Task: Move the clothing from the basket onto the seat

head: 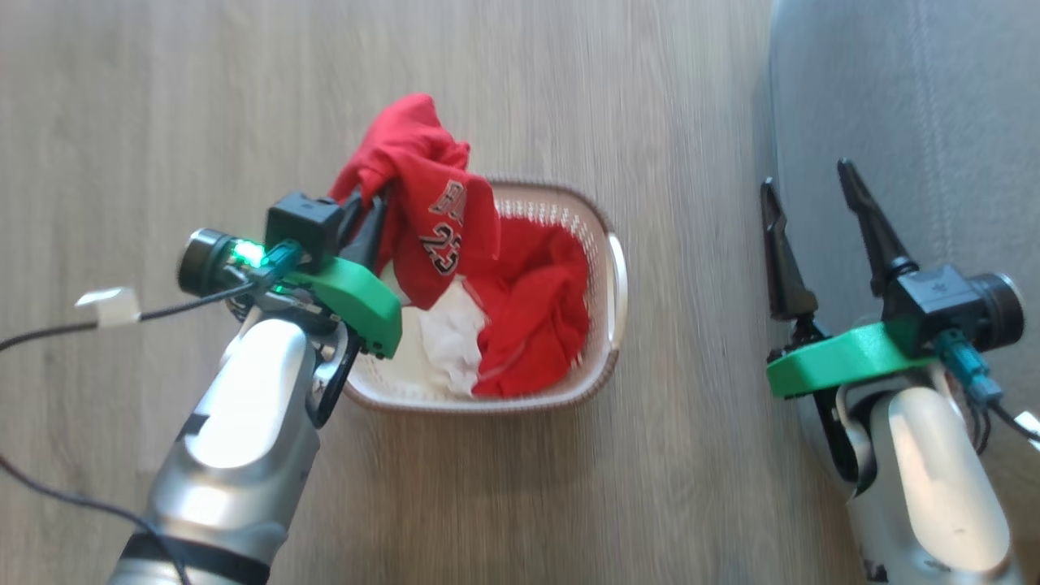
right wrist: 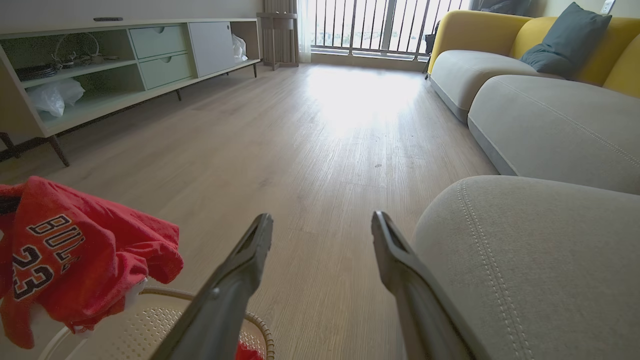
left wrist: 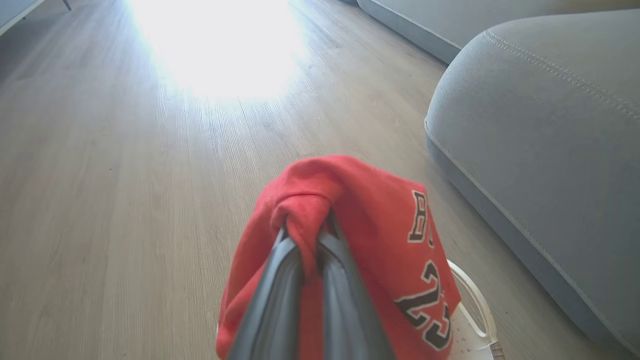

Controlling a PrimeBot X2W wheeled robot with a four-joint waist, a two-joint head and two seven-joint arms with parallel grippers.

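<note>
While your left gripper point(left wrist: 306, 235) is clamped on a bunched fold of the red jersey point(head: 439, 236), its two dark fingers sit almost together, with the cloth pinched between them near the tips. You can see the jersey hanging from that grip above the left end of the basket point(head: 601, 236). It is lifted higher than the brown rim, with the "23" and part of the lettering facing outward. Its lower edge drapes down toward the inside of the basket, and you cannot tell whether it touches what lies below.

Inside the basket, toward its right side, you have another red garment point(head: 536, 309) crumpled against the perforated wall. A patch of white fabric point(head: 451, 341) lies just beside it, nearer the basket's middle.

Well to the right of the basket, your right gripper point(head: 806, 177) is spread wide and holds nothing. Its fingers point away from you, over the near edge of the seat point(head: 894, 97). The grey seat lies to the right of the basket. A strip of wooden floor point(head: 691, 406) runs between the two, and no clothing lies on the part of the seat you can see.
</note>
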